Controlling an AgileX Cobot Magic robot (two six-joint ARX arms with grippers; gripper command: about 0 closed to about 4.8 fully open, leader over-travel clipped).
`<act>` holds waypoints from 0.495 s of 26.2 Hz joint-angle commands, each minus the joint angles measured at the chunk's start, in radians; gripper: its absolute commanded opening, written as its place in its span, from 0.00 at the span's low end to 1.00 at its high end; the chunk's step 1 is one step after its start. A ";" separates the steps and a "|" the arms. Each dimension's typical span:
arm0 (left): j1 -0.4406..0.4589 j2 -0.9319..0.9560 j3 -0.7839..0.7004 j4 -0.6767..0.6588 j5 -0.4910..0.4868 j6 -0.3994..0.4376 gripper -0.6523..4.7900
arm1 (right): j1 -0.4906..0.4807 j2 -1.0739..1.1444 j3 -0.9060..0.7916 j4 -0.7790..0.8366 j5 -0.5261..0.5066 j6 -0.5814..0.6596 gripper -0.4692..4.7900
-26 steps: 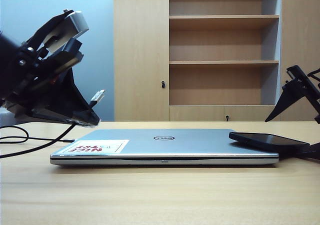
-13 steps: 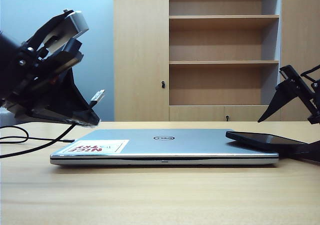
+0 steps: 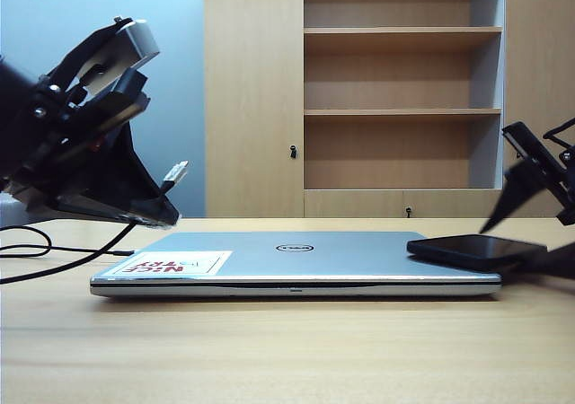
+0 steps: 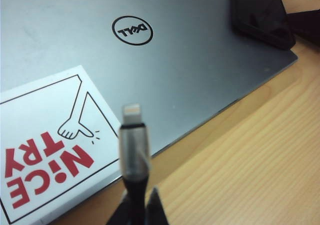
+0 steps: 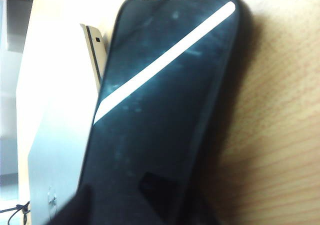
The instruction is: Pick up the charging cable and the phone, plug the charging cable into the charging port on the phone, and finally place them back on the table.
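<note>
Beside the laptop (image 3: 296,262): phone (image 3: 474,250) between right claw (image 3: 530,233) fingers.
Its jaws stand spread around it; left claw (image 4: 136,205), raised over the counter (image 3: 287,350), pinches the charging cable (image 4: 134,150).

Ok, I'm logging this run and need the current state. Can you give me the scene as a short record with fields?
left hand: raised over the laptop's left end, shut on the charging cable
charging cable: plug points up and right, not inserted
phone: lying partly on the laptop's right corner, overhanging the table
right hand: at the phone's right end, one finger above it and one below, jaws part open
laptop: closed, flat on table
</note>
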 commanded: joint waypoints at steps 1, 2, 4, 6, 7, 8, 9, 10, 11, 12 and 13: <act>0.001 -0.002 0.001 0.010 0.003 0.004 0.11 | -0.002 0.006 -0.003 -0.033 0.008 0.000 0.48; 0.001 -0.002 0.001 0.010 0.003 0.004 0.11 | -0.002 0.006 -0.003 -0.033 0.008 0.000 0.48; 0.001 -0.002 0.001 0.010 0.003 0.004 0.11 | -0.002 0.006 -0.003 -0.033 0.008 0.000 0.39; 0.001 -0.002 0.001 0.010 0.003 0.004 0.11 | -0.002 0.006 -0.003 -0.032 0.008 0.000 0.30; 0.001 -0.002 0.001 0.010 0.003 0.004 0.11 | -0.002 0.006 -0.003 -0.032 0.008 0.000 0.29; 0.001 -0.002 0.001 0.010 0.003 0.004 0.11 | -0.002 0.006 -0.003 -0.032 0.008 0.000 0.29; 0.001 -0.002 0.001 0.010 0.003 0.004 0.11 | -0.002 0.006 -0.003 -0.032 0.008 0.000 0.29; 0.001 -0.002 0.001 0.010 0.003 0.004 0.11 | -0.002 0.006 -0.003 -0.032 0.008 0.000 0.29; 0.001 -0.002 0.001 0.010 0.003 0.004 0.11 | -0.002 0.006 -0.003 -0.032 0.007 0.000 0.29; 0.001 -0.002 0.001 0.010 0.003 0.004 0.11 | -0.002 0.006 -0.003 -0.032 0.007 0.000 0.28; 0.001 -0.002 0.001 0.010 0.003 0.004 0.11 | -0.002 0.006 -0.003 -0.032 0.006 0.000 0.25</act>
